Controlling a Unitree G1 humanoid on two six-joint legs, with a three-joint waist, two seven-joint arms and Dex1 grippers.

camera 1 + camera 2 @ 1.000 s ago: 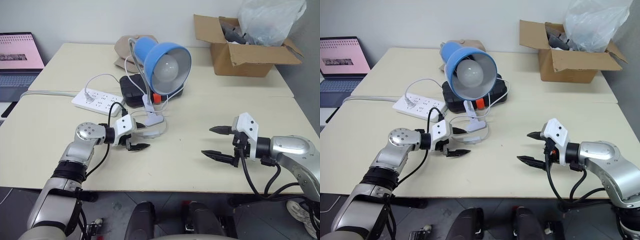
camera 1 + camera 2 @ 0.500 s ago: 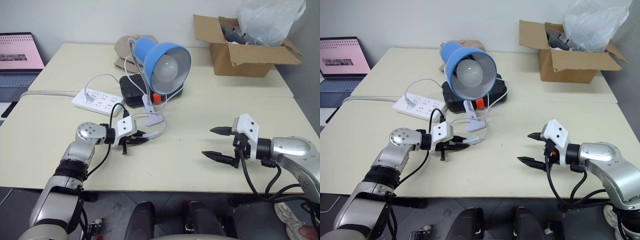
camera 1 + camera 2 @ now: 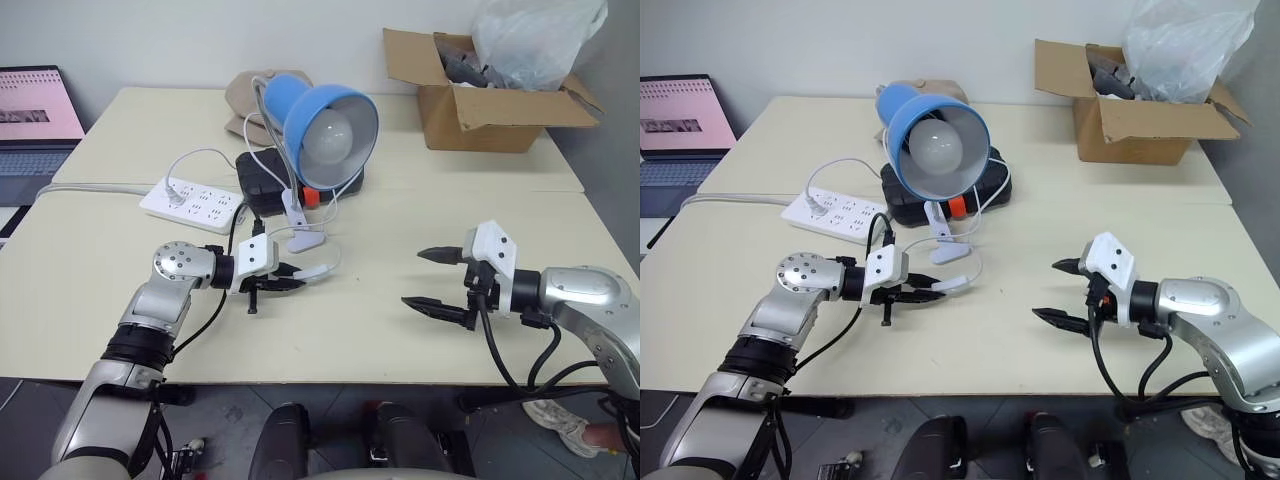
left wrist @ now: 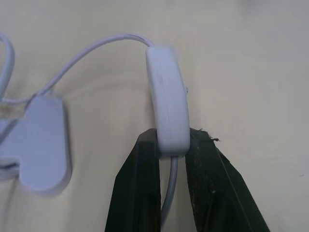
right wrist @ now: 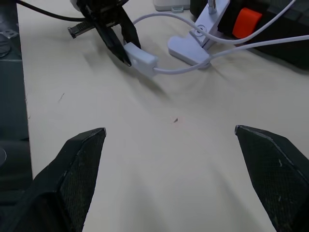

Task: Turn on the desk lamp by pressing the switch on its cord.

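- The left claw (image 3: 283,284) is clamped on one end of the switch (image 4: 167,111), holding the white oblong just above the bench (image 3: 350,330), in front of the desk lamp (image 3: 328,126), whose bulb looks unlit.
- The right claw (image 3: 432,279) hangs spread wide and empty, well apart from the switch, across bare bench.
- Risk: the grip takes only the switch's end, so a press from the other claw could pivot it or squeeze it out of the fingers.
- Risk: the cord (image 4: 94,50) loops back to the lamp's white clip base (image 3: 305,239); pulling further could take up the slack and drag or tip the lamp.
- Risk: the wrist view shows no clear rocker face, so a press may land on the casing and leave the lamp dark.
- The power strip (image 3: 192,199) lies behind, and is not the target.
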